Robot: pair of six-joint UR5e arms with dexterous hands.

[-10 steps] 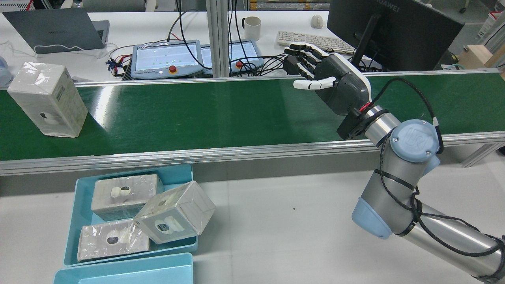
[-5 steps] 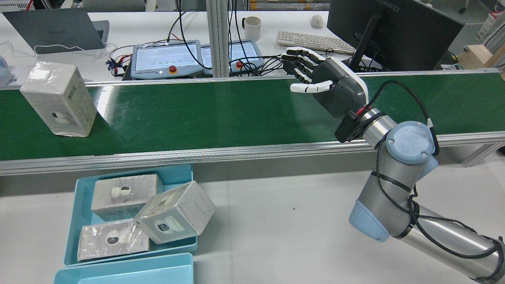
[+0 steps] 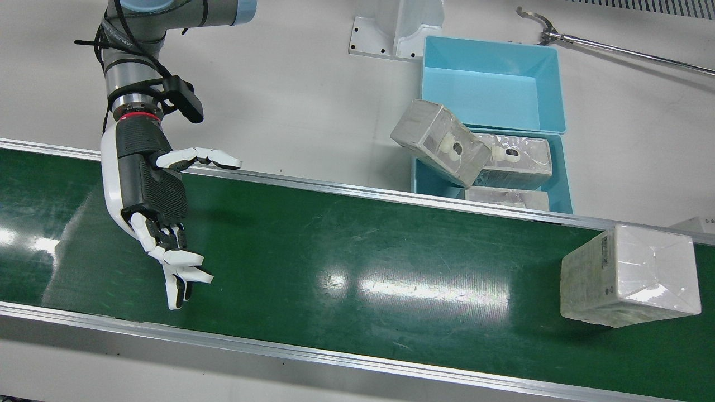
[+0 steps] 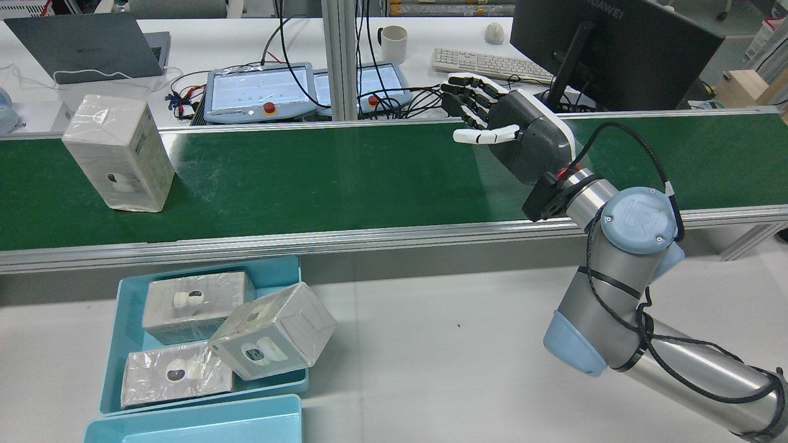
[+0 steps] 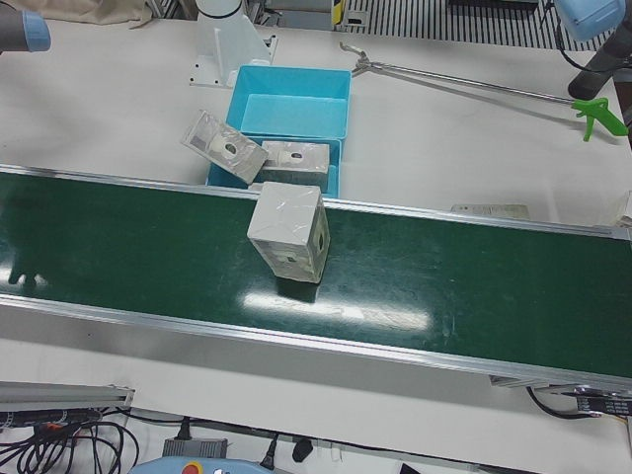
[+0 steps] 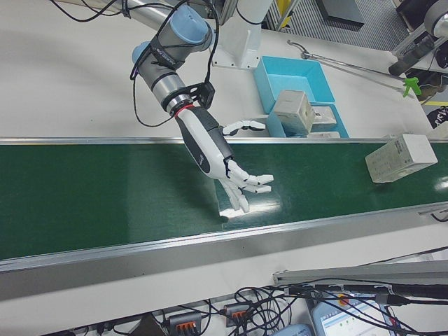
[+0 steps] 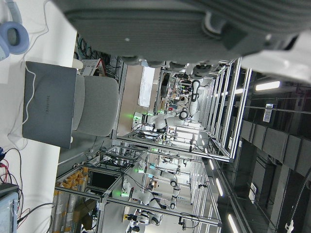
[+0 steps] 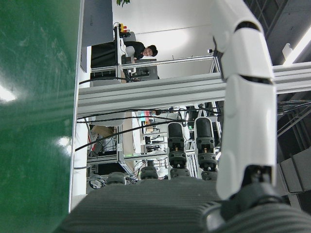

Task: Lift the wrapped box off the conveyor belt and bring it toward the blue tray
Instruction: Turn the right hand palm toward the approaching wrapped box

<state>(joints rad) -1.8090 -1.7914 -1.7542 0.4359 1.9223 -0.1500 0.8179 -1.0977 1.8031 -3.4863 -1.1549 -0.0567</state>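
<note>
A wrapped white box (image 4: 117,154) stands upright on the green conveyor belt (image 4: 345,178), at its left in the rear view; it also shows in the front view (image 3: 631,276) and left-front view (image 5: 289,230). My right hand (image 4: 511,132) hovers open above the belt's right part, palm turned toward the box, far from it; it shows too in the front view (image 3: 151,195) and right-front view (image 6: 217,154). The blue tray (image 4: 117,344) sits below the belt and holds three wrapped boxes, one tilted (image 4: 274,332) over its rim. The left hand view shows part of the left palm (image 7: 194,19) and the lab beyond it.
A second, empty blue tray (image 4: 197,424) lies beside the filled one. Teach pendants (image 4: 258,89), a laptop (image 4: 86,46), a keyboard and a monitor (image 4: 615,49) stand beyond the belt. A long grabber tool (image 3: 614,50) lies on the white table.
The wrapped box has travelled to the right along the belt in the rear view. My right hand has shifted slightly left and stays open.
</note>
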